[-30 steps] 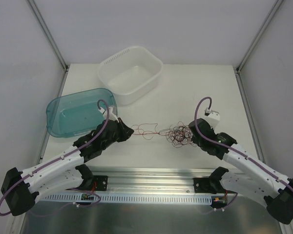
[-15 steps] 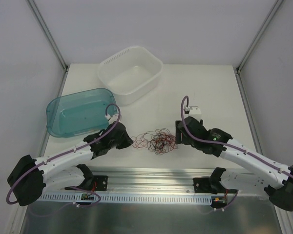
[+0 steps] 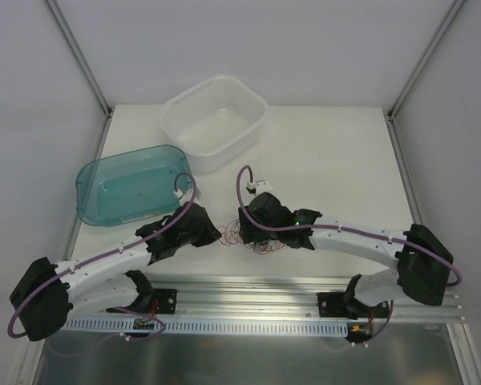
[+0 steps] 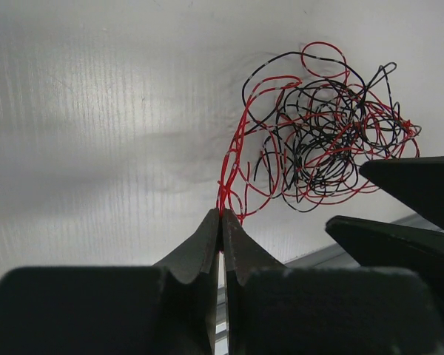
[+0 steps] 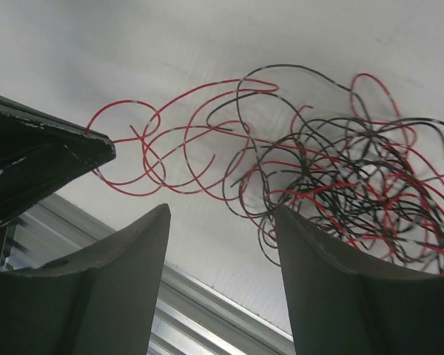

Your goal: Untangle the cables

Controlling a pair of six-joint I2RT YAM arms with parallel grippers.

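The cables are a small clump of thin red and black curly wires on the white table, between the two grippers. My left gripper is shut on a few red strands at the clump's left edge; in the left wrist view the strands run up from the closed tips to the clump. My right gripper hovers over the clump's left side, open and holding nothing. In the right wrist view its fingers straddle the loose strands at the clump's edge, with the left gripper's tip close by.
A white tub stands at the back centre. A teal translucent bin lies at the left, just behind the left arm. An aluminium rail runs along the table's near edge, close to the clump.
The right gripper let go and opened, then swung left across the table to the clump's left side. The stretched-out strands went slack and bunched into a tighter clump near the left gripper.
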